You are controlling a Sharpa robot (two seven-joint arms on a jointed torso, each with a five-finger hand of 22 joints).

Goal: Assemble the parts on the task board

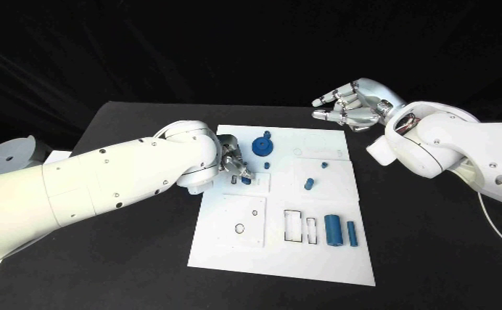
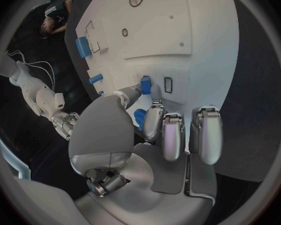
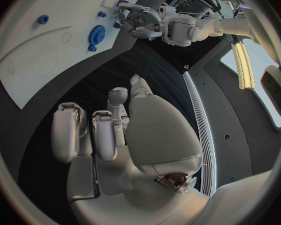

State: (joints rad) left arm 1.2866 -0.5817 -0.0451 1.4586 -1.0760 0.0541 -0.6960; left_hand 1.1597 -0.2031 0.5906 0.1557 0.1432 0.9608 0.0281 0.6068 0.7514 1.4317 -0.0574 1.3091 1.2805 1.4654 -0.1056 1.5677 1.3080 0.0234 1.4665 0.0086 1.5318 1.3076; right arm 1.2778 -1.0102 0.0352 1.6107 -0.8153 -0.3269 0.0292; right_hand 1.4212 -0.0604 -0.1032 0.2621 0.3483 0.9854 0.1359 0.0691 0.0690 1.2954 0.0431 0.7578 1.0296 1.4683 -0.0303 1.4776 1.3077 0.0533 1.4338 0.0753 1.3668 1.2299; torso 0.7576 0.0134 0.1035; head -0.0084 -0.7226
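Note:
The white task board [image 1: 274, 248] lies in the middle of the black table. At the board's left edge my left hand [image 1: 234, 162] pinches a small blue part [image 1: 247, 178] between thumb and a finger. In the left wrist view this small blue part [image 2: 145, 84] sits at the board's surface beside a small rectangular slot [image 2: 168, 85]. A blue gear [image 1: 262, 147] lies just beyond the hand. Two small blue pieces [image 1: 310, 184] [image 1: 324, 165] sit mid-board. A thick blue cylinder [image 1: 333, 229] and a thinner one [image 1: 352, 233] lie near the front right. My right hand [image 1: 355, 106] hovers past the board's far right corner, holding nothing, fingers loosely bent.
Outlined rectangular slots [image 1: 294, 226] and a round hole [image 1: 239, 229] mark the board's front half. The black table [image 1: 125, 252] surrounds the board. The right wrist view shows the blue gear [image 3: 97, 35] with my left hand [image 3: 135, 22] by it.

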